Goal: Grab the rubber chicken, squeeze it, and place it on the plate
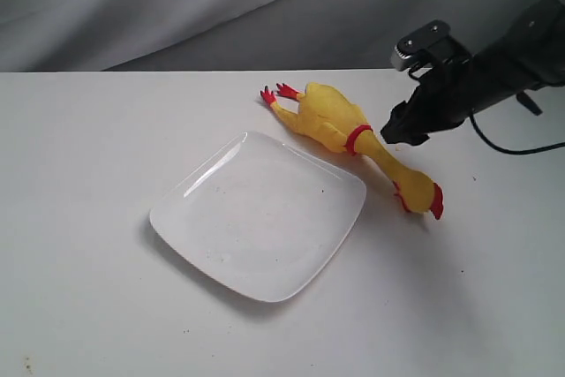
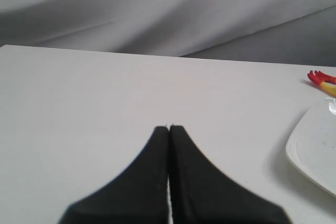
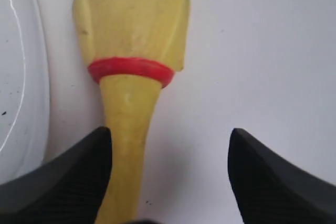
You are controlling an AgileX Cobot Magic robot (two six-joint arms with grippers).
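Observation:
The yellow rubber chicken lies flat on the white table just behind the white plate, red feet to the back left and red-combed head to the front right. My right gripper hovers open right beside its thin neck. In the right wrist view the neck and red collar band lie between the spread fingers, close to one fingertip; the plate's rim shows at one side. My left gripper is shut and empty over bare table, with the chicken's feet and plate edge far off.
A grey cloth backdrop hangs behind the table's far edge. A black cable trails from the right arm above the table. White tabletop stretches to the left of the plate.

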